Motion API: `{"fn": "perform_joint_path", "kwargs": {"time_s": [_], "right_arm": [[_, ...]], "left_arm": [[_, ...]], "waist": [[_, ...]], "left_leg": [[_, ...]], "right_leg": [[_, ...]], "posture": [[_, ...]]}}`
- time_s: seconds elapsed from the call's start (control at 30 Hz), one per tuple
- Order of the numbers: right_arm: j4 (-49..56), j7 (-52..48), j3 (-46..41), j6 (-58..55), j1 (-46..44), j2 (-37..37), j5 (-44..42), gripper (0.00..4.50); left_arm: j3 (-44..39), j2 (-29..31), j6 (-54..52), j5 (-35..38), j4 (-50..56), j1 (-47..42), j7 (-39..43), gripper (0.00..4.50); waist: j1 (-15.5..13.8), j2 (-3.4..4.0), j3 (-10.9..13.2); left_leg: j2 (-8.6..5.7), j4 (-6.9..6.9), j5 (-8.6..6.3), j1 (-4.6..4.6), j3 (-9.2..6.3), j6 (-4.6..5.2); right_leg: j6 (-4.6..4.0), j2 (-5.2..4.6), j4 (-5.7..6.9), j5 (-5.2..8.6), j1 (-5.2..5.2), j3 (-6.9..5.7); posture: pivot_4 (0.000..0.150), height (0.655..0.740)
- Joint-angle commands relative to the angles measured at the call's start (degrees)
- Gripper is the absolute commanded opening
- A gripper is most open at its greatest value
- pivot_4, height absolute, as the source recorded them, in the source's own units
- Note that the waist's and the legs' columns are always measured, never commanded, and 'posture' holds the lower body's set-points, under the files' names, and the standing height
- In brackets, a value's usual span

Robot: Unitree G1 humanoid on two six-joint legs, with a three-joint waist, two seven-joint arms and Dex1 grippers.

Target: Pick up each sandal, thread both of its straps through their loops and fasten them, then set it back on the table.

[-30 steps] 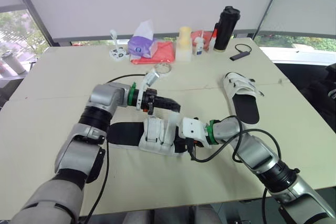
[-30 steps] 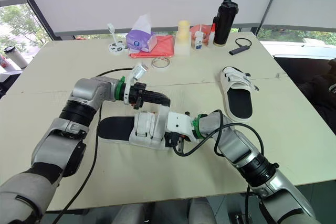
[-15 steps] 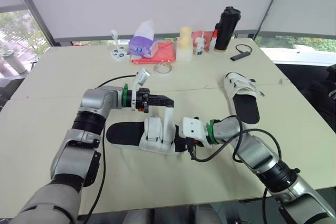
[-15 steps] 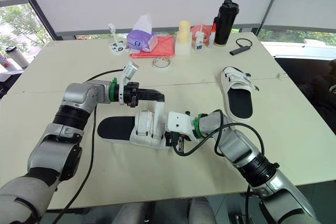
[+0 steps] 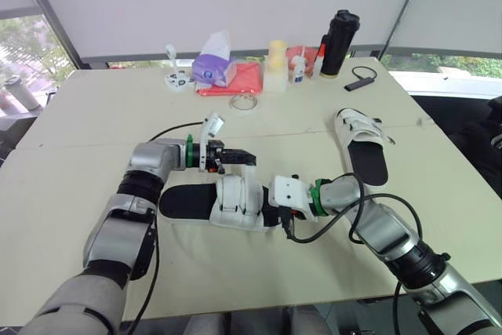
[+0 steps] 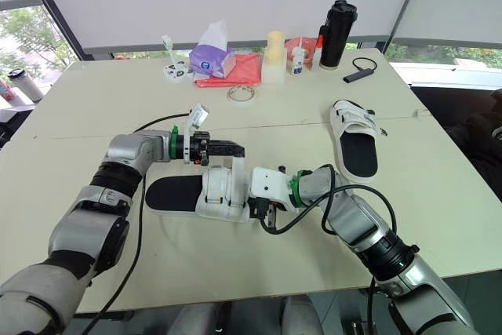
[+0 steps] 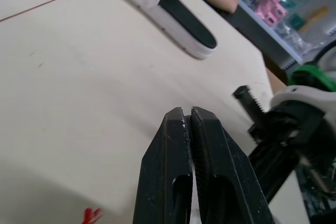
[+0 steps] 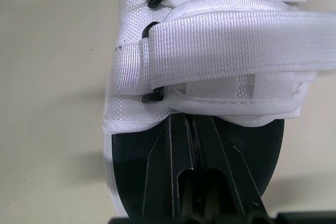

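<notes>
Evidently my clenched right pincer [image 8: 191, 121] pins the white-strapped, black-soled sandal [image 5: 235, 198] to the beige bench [image 5: 102, 119] (steadying it); left pincer [image 7: 187, 112], clenched on the sandal's strap, hovers alongside.

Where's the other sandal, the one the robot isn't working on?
In the head views the second sandal lies on the robot's right side of the table, past its right arm and nearer than the black bottle.

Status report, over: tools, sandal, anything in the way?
Left tool shut, by sandal. Right tool shut, on its insole. Second sandal apart, not blocking.
</notes>
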State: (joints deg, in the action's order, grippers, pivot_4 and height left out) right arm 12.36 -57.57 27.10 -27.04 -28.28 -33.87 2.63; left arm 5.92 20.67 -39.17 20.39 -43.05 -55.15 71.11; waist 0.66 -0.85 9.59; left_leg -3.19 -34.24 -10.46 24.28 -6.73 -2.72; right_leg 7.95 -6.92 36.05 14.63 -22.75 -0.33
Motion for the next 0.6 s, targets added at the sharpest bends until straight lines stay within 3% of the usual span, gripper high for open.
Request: {"fn": "perform_joint_path", "kwargs": {"time_s": [0.03,0.6], "right_arm": [[-1.19,-0.98,1.87,-1.76,2.13,-1.60,1.46,0.00],[-1.91,-1.15,1.89,-1.41,1.53,-1.33,1.79,0.00]], "left_arm": [[-0.67,0.44,2.11,-1.69,-1.19,-1.08,-1.10,0.04],[8.86,2.10,4.69,-10.79,-1.71,1.43,3.45,0.04]], "waist": [[0.00,0.00,0.00],[0.17,0.01,-0.02]], "left_leg": [[0.00,0.00,0.00,0.00,0.00,0.00],[0.01,0.02,-0.01,-0.21,0.01,0.00]], "right_leg": [[0.00,0.00,0.00,0.00,0.00,0.00],[0.03,0.00,0.00,0.03,0.17,0.00]], "posture": [[0.150,0.7400],[0.150,0.7400]]}}
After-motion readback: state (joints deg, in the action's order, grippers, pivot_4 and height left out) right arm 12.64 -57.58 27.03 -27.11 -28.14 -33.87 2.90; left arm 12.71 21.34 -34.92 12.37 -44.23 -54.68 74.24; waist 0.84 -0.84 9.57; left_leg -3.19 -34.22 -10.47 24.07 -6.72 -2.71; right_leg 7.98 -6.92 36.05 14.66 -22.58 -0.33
